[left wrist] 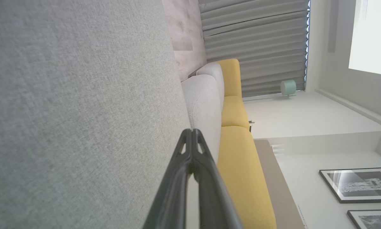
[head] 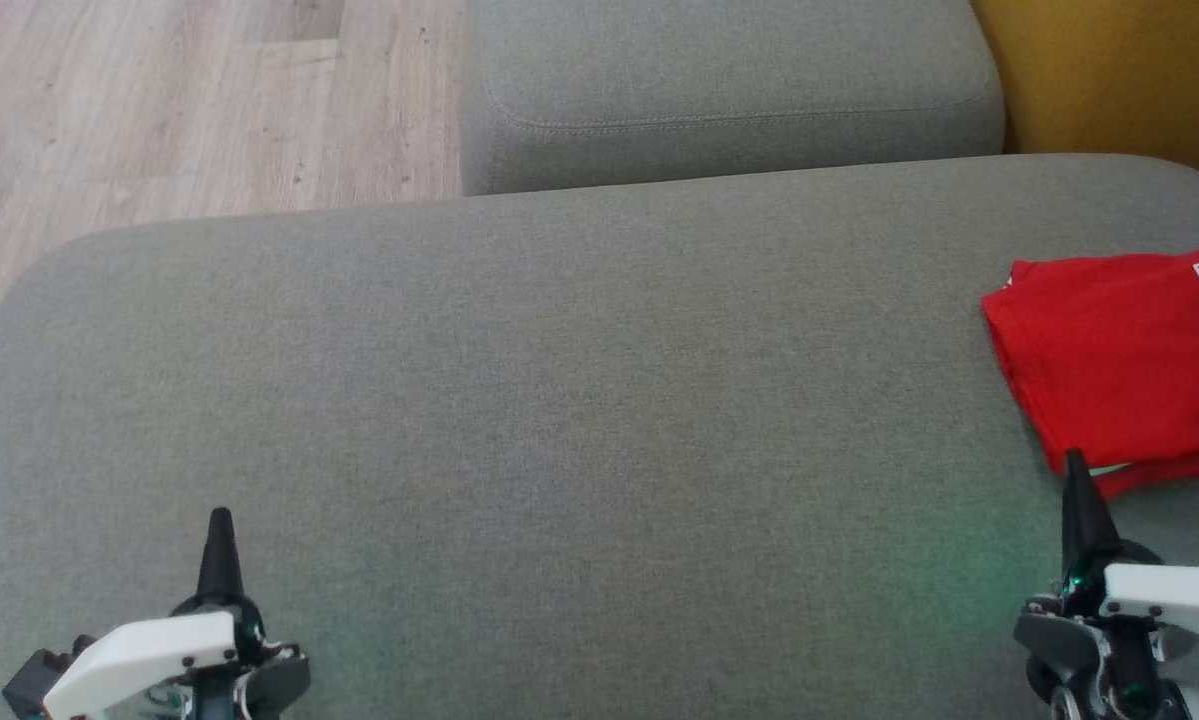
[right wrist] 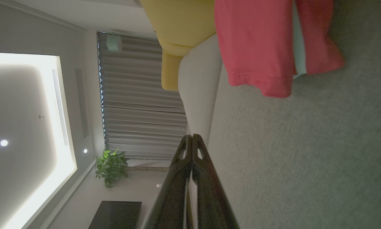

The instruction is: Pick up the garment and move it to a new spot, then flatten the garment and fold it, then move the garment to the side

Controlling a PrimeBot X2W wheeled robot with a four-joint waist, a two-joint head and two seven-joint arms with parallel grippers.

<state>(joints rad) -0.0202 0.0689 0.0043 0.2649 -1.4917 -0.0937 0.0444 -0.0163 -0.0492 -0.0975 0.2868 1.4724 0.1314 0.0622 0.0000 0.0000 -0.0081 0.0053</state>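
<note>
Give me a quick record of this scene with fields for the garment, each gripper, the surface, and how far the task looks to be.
garment: red garment, folded, dark lettering cut off by the picture's edge
place: right end of the grey cushion
left gripper: shut, empty, over bare cushion
right gripper: shut, empty, pointing at the garment's near edge, apart from it in the right wrist view
surroundings: wooden floor, yellow cushion
task stage: garment looks folded and set to the side
</note>
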